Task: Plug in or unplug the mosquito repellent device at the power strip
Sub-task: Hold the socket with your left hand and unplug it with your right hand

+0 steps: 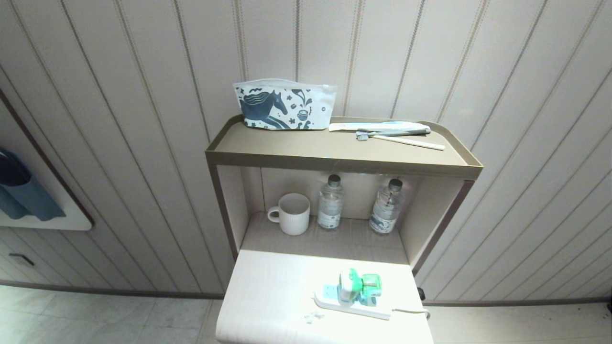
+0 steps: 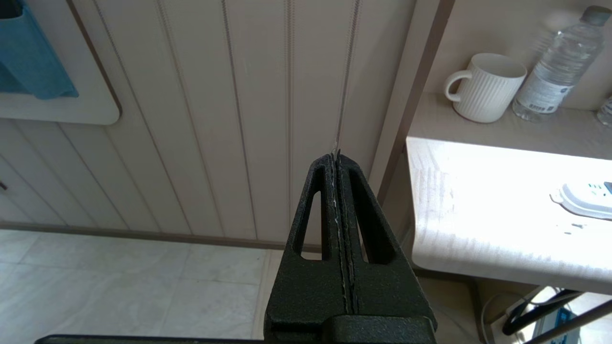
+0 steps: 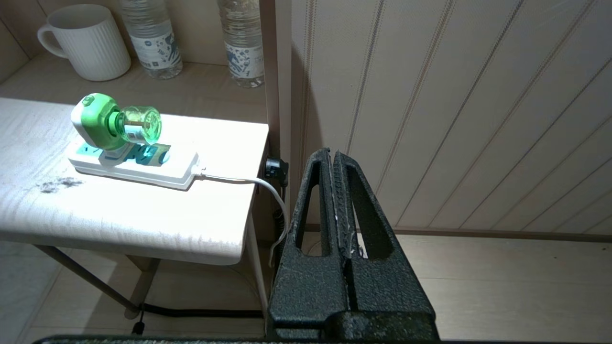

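The mosquito repellent device (image 1: 357, 285) (image 3: 114, 124), white and bright green with a small translucent green bottle, sits plugged into the power strip (image 1: 351, 305) (image 3: 138, 165) on the pale table's near right part. The strip's end (image 2: 585, 199) also shows in the left wrist view. Its thin white cord (image 3: 244, 181) runs off the table's right edge. Neither arm appears in the head view. My left gripper (image 2: 336, 155) hangs shut and empty off the table's left side. My right gripper (image 3: 331, 154) hangs shut and empty off the table's right side, apart from the device.
Behind the table a recessed shelf holds a white ribbed mug (image 1: 290, 213) and two clear water bottles (image 1: 331, 202) (image 1: 386, 206). The top shelf (image 1: 306, 148) carries a horse-print pouch (image 1: 282, 105) and toothbrushes (image 1: 397, 134). A panelled wall stands behind; tiled floor lies below.
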You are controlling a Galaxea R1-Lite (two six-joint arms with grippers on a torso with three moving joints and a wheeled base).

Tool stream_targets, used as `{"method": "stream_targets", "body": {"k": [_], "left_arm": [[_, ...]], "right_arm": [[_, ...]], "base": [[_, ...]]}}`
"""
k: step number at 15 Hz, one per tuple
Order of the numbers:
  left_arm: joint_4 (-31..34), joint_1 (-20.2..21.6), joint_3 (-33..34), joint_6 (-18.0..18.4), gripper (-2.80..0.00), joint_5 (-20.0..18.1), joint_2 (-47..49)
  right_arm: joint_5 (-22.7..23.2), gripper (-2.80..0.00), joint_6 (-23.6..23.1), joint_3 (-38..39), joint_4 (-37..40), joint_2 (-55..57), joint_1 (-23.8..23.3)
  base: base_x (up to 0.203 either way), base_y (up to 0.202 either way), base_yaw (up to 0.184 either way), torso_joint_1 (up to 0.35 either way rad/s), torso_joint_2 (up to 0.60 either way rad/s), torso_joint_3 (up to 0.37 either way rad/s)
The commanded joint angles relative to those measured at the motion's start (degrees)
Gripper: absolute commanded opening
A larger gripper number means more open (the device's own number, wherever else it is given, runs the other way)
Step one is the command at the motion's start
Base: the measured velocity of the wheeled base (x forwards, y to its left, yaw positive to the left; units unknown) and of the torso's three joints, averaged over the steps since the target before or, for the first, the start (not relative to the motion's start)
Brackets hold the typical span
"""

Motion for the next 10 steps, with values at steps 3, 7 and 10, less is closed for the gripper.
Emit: {"method": "stream_targets", "body": {"k": [3, 7, 10], "left_arm": [[0.02, 0.01, 0.01, -0.02, -2.80, -0.01, 0.08], [0.02, 0.01, 0.01, -0.02, -2.80, -0.01, 0.08], [0.02, 0.01, 0.01, -0.02, -2.80, -0.01, 0.08]], "right_arm": [[0.19, -2.80, -0.57, -0.39, 0.02, -0.01, 0.01], [-0.14, -2.80, -1.04, -8.31, 1.53, 1.50, -0.01], [1.55, -2.80, -0.90, -29.72, 7.59, 10.14, 0.35]], "base": [[0.000, 0.000, 0.000, 0.000, 0.00, 0.000], [0.000, 0.000, 0.000, 0.000, 0.00, 0.000], [0.000, 0.000, 0.000, 0.000, 0.00, 0.000]]}}
